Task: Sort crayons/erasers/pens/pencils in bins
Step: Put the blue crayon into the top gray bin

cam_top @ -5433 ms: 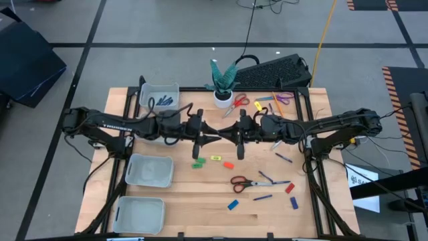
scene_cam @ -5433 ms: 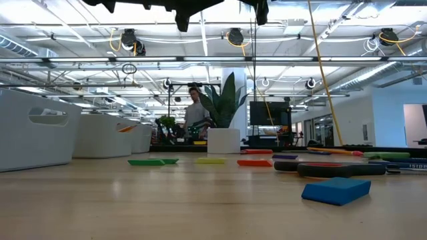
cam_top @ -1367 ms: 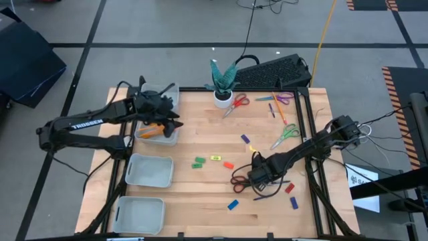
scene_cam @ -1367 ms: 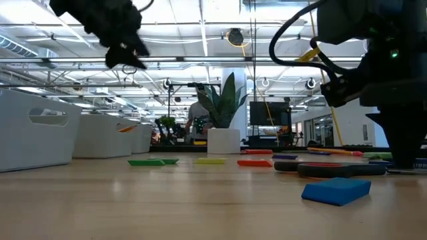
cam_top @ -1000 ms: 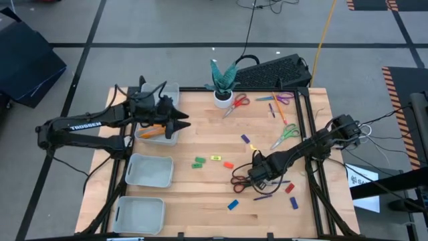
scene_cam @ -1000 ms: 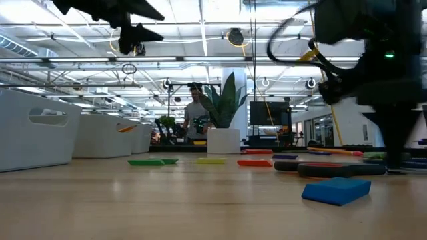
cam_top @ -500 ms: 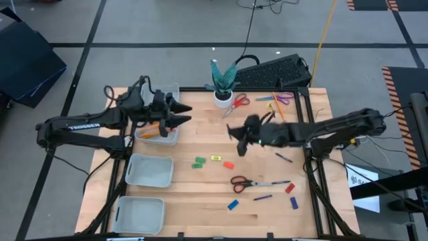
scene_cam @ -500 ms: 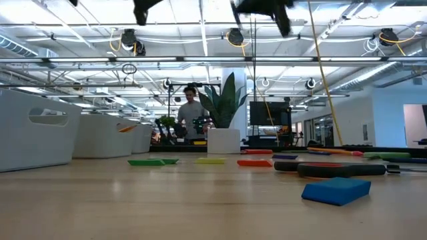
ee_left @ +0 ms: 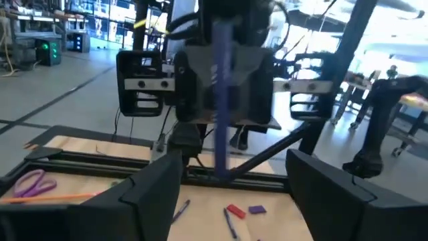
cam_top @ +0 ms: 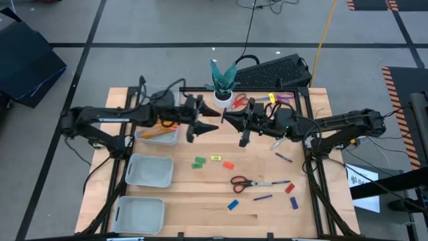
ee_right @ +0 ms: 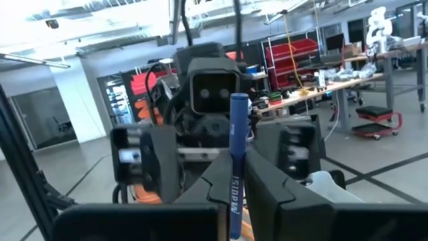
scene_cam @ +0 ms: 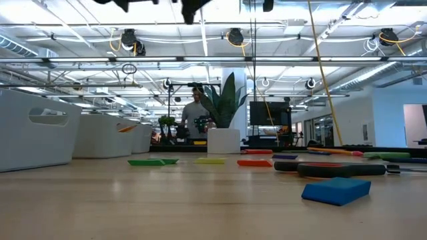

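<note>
Your right gripper point(ee_right: 235, 194) clamped an upright blue pen point(ee_right: 237, 161) with white, unreadable lettering; your left gripper point(ee_left: 231, 181) faced it, spread empty.

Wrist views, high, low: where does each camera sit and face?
High view: above the table, straight down; both arms, left gripper facing right gripper.
Low view: table-top height, level toward the room; arm parts at upper edge.
Left wrist view: on left wrist, facing the right gripper; own open fingers.
Right wrist view: on right wrist, facing the left arm; own fingers clamp the pen.
Both wrist views share that pen.
</note>
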Available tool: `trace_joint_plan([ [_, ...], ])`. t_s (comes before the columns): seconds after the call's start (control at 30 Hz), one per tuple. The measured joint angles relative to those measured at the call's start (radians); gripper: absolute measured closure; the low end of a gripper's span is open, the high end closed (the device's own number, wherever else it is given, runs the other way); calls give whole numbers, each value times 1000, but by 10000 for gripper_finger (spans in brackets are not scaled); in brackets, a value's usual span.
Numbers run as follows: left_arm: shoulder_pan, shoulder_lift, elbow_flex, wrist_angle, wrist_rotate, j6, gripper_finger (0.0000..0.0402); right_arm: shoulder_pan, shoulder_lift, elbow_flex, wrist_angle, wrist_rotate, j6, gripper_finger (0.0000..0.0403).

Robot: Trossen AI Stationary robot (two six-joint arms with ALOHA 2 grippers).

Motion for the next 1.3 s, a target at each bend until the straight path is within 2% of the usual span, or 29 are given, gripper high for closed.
trace_joint_plan([
  [0.13, 0, 69, 53, 0, 1, 13, 131, 0, -1, 0, 1, -6, -13, 387],
  [0.23, 0, 98, 71, -1, -18, 14, 132, 0, -1, 0, 7, -48, -12, 387],
  [0.3, 0, 111, 75, -1, -21, 14, 143, 1, -1, 0, 2, -49, -11, 387],
  [0.43, 3, 111, 75, 1, 24, -18, 205, -1, -1, 0, -6, -16, -17, 387],
  [0.67, 30, 103, 76, -4, 59, -111, 368, -19, -2, 0, -91, 4, -19, 382],
  [0.73, 38, 103, 76, -7, 61, -122, 380, -20, -3, 0, -106, 4, -41, 369],
  [0.83, 48, 99, 76, -45, 68, -131, 372, -20, -3, 0, -134, 7, -67, 329],
  [0.97, 85, 43, 76, -198, 64, -72, 375, -23, -17, 1, -210, 9, -64, 260],
  [1.1, 176, -46, 77, -501, 46, 34, 378, -26, -53, 50, -457, 36, -43, 199],
  [1.2, 298, -111, 77, -782, -49, 100, 378, -26, -68, 83, -637, 38, -34, 169],
  [1.3, 436, -114, 77, -1025, -217, 115, 375, -28, -66, 90, -737, 34, -11, 155],
])
